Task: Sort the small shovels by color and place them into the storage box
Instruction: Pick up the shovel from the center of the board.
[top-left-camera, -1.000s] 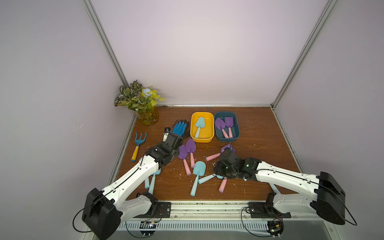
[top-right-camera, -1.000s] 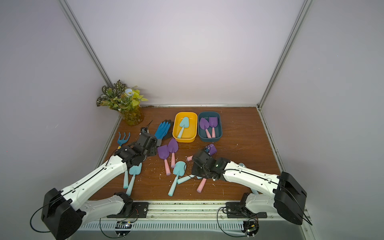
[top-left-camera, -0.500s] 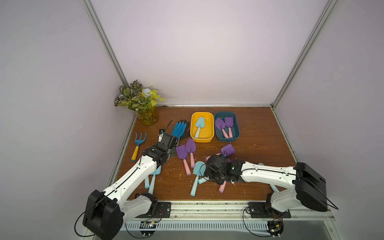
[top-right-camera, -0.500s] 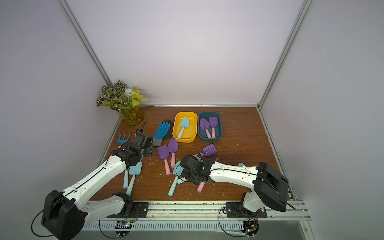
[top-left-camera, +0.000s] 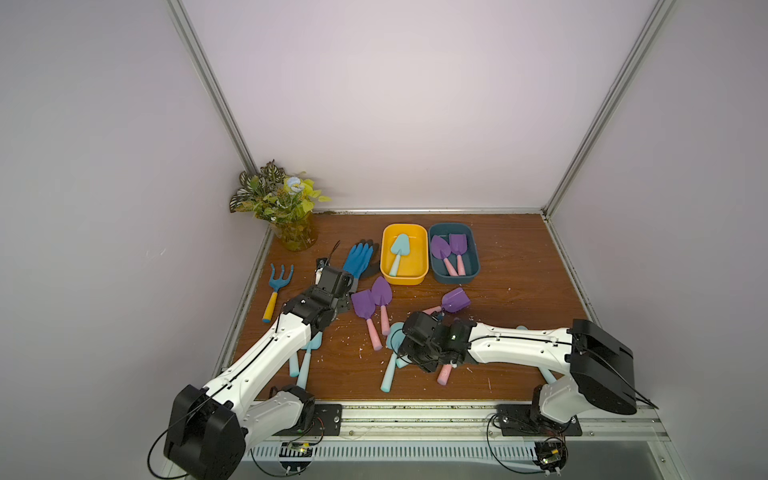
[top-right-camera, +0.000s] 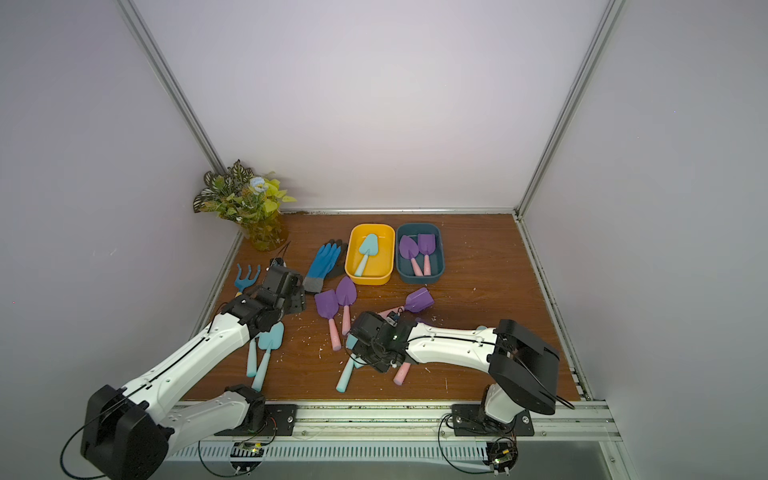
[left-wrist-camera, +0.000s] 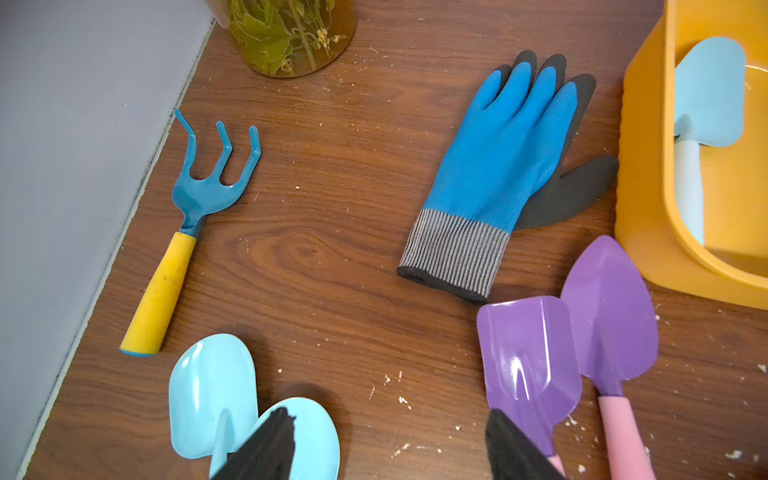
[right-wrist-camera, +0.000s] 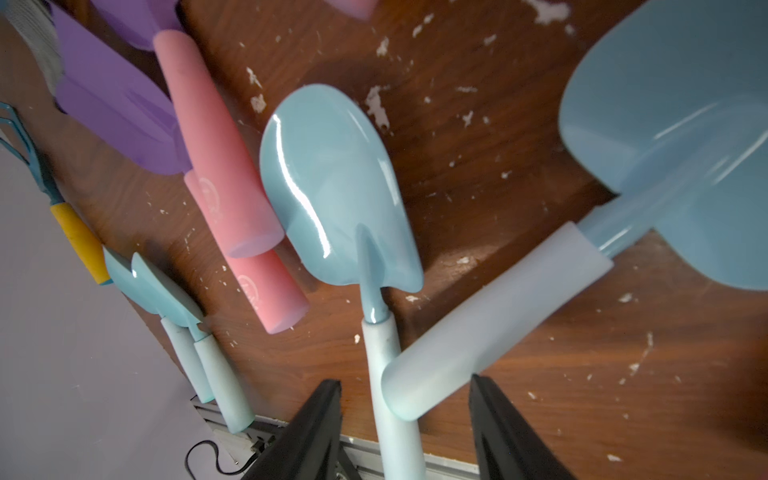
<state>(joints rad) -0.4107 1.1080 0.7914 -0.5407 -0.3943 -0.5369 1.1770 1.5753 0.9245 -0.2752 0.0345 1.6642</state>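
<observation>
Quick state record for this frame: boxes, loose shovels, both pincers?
yellow box: one aqua shovel
teal box: two purple shovels
loose: purple pair, aqua pair, more partly hidden under the arms
left pincer: open, empty
right pincer: open, straddling aqua handles
non-task: rake, glove

both top views overlook the table (top-left-camera: 519, 291) (top-right-camera: 478, 291); wrist views hover close.
</observation>
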